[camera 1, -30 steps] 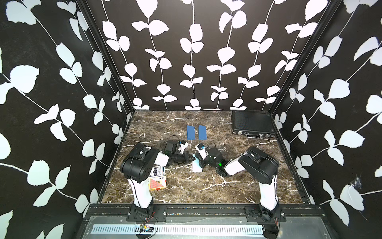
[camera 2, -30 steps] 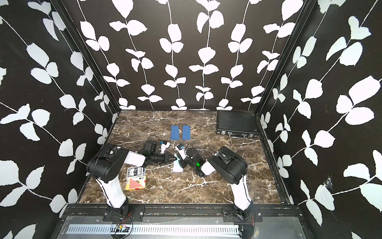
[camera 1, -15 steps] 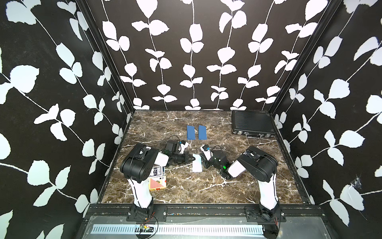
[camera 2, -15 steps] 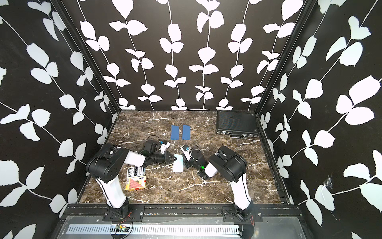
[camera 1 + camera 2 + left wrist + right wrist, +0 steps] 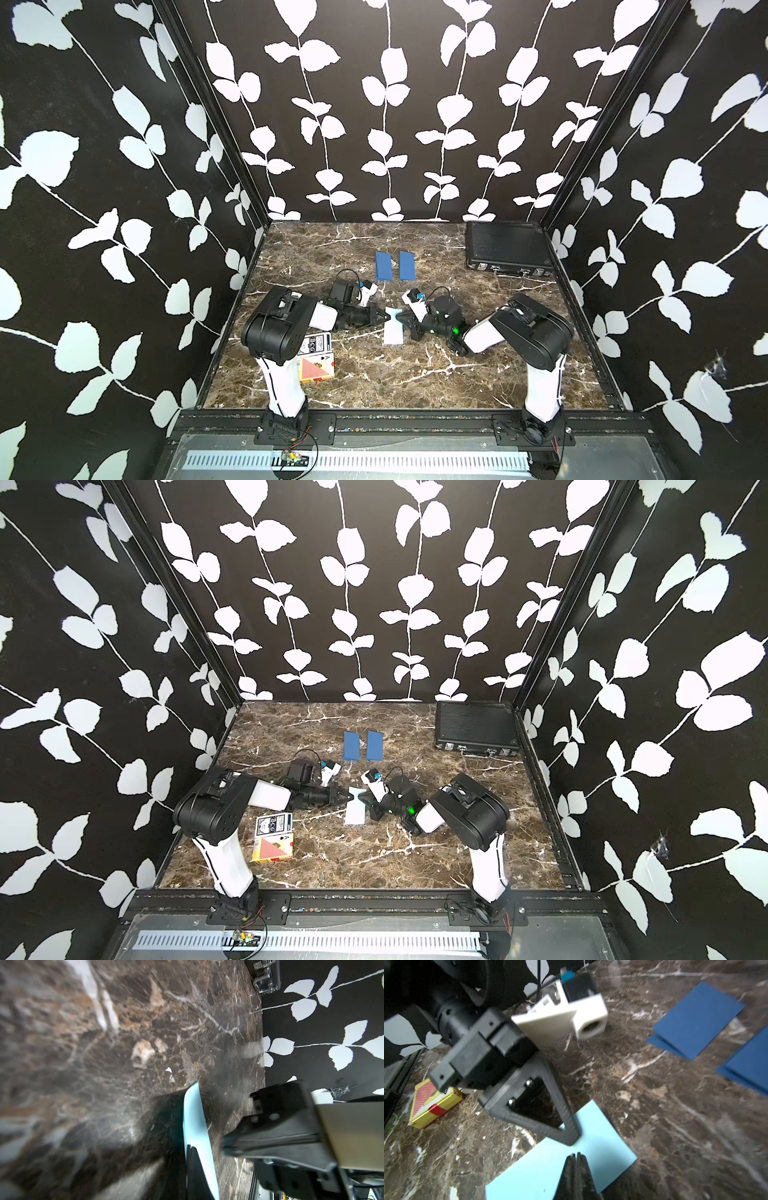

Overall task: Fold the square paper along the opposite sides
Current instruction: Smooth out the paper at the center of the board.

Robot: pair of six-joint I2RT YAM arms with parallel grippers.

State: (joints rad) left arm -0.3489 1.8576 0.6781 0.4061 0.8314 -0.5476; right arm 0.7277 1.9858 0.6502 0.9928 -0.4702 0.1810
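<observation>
Marble-patterned table (image 5: 374, 382), boxed in by black walls (image 5: 124, 166) with white leaves, carries the pale blue paper (image 5: 393, 336) at its middle. The paper lies as a narrow rectangle running near to far, so the fold looks already made and the step in hand is probably pressing it flat. The left gripper (image 5: 571, 1140) comes in from the left and the right gripper (image 5: 576, 1156) from the right. They meet tip to tip over the paper's far end, each with its jaws together and nothing clamped between them. To do this well, one tip should pin both layers while the other slides along the folded edge with light, even pressure. A hard push would likely skid the sheet on the smooth table or pull the edges out of line. Just beyond the paper, two dark blue sheets (image 5: 383, 266) lie side by side, already folded. A black case (image 5: 507, 249) sits in the far right corner, and two card boxes (image 5: 316, 365) sit near the left arm, which partly hides them. It is hard to tell whether the tips truly touch the paper or hover just above it. Which long edge is the crease, and whether the layers line up, cannot be made out either. The left wrist view is blurred and shows the paper bowed, seen almost edge on.
</observation>
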